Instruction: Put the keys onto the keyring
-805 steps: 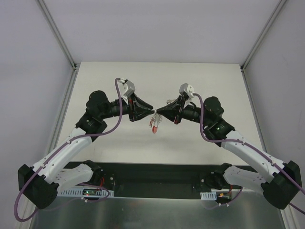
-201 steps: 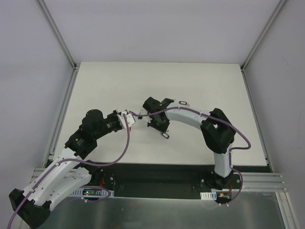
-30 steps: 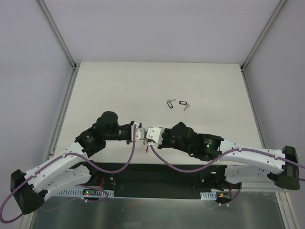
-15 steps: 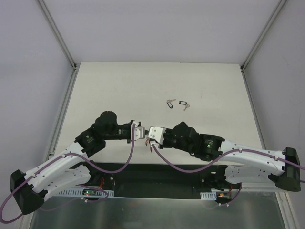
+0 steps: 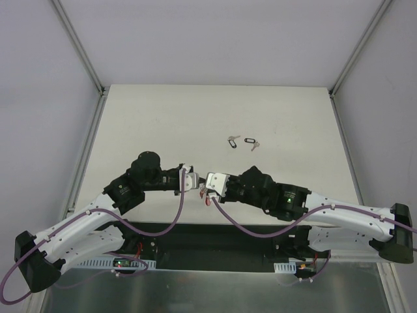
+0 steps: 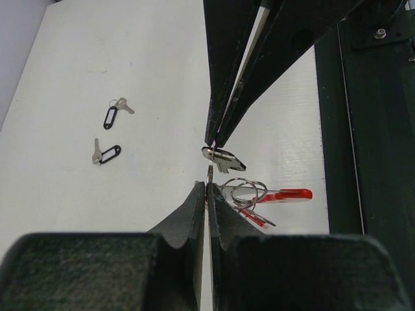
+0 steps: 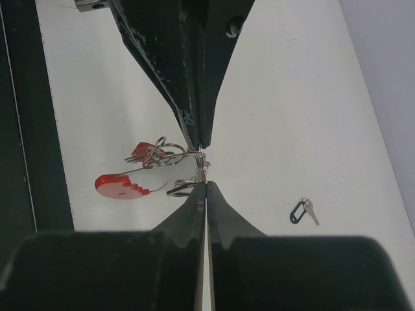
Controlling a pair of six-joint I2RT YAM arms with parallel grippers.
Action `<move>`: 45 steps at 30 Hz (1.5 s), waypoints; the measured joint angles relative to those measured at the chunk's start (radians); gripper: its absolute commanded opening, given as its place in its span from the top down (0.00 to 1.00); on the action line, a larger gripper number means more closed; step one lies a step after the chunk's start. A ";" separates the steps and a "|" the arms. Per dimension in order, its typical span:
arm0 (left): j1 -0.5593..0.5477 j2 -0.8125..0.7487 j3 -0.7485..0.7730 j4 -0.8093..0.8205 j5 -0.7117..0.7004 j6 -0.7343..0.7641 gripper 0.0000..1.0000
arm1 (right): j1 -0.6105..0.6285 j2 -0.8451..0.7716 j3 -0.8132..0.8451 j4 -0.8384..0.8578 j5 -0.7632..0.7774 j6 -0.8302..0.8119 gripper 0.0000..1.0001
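My left gripper (image 5: 199, 187) and right gripper (image 5: 206, 189) meet tip to tip above the table's near edge. The left gripper (image 6: 209, 188) is shut on the keyring's thin metal loop (image 6: 247, 191), whose red part (image 6: 293, 194) hangs to the side. It also shows in the right wrist view (image 7: 120, 185). A red-tagged key (image 6: 253, 218) hangs on the loop. The right gripper (image 7: 205, 184) is shut at a black-tagged key (image 7: 182, 188), held against the loop. That key shows in the left wrist view (image 6: 224, 159). Two more black-tagged keys (image 5: 232, 141) (image 5: 251, 143) lie on the table.
The white table (image 5: 156, 124) is walled by pale panels with metal rails. A black base strip (image 5: 215, 235) runs along the near edge just below the grippers. The two loose keys lie beyond the grippers, toward the middle.
The right arm has shifted slightly to the right while the fingertips stay together. The left arm has hardly moved. The two keys on the table have not moved.
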 measured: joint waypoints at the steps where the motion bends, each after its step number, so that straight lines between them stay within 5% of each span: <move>1: 0.000 0.001 0.000 0.000 0.000 0.000 1.00 | 0.000 0.000 0.000 0.001 -0.001 0.000 0.99; 45: 0.000 0.007 0.000 0.002 0.007 -0.014 1.00 | 0.000 0.006 0.000 0.001 0.002 0.000 0.99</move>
